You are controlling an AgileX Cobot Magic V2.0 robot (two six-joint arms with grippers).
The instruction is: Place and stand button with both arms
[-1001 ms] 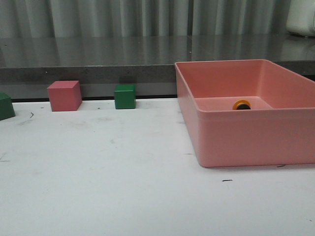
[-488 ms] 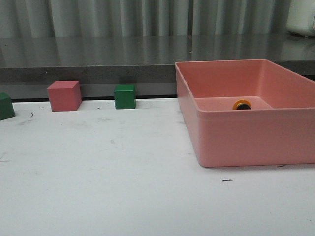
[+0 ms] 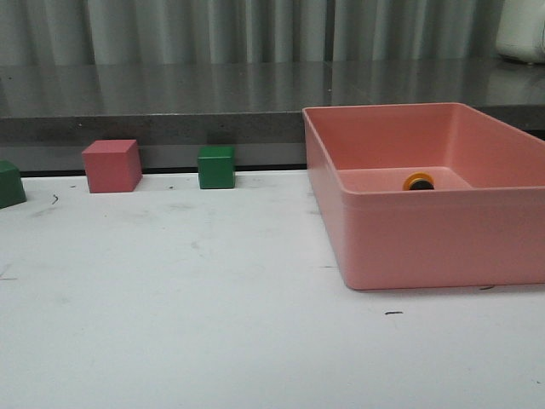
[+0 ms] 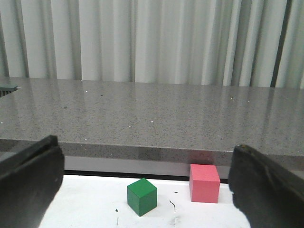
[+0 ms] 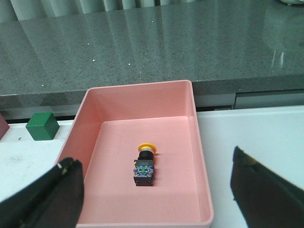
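White table [image 3: 213, 324]: the largest surface, bounded at the rear by a grey stone ledge [image 3: 170, 102] with pleated curtains behind it. The stretch of tabletop left of and in front of the pink bin [image 3: 426, 247] carries only faint scuff marks.

Pink bin: a rectangular open-topped tray standing on the table's right side, its right end cut off by the edge of the front view. Its walls rise all round the floor; seen from the right wrist camera, the floor [image 5: 118, 190] shows free margins on every side of the button.

Pink cube [image 3: 111, 165] and green cube [image 3: 216, 167]: both well left of the bin, standing close to the table's rear edge beneath the ledge and apart from one another. A second green block [image 3: 10, 184] sits farther left still, partly cut by the picture edge.

Button [image 5: 145, 164]: lying on its side near the middle of the bin floor, yellow-orange cap toward the bin's rear wall, black body and contact block toward the front wall, touching no wall. From the front only the cap [image 3: 418, 181] and some of the black body show above the near wall.

Left gripper [image 4: 142, 190]: fingers spread wide, nothing between them.

Right gripper [image 5: 156, 197]: fingers likewise spread wide, above the bin's front, clear of the button.
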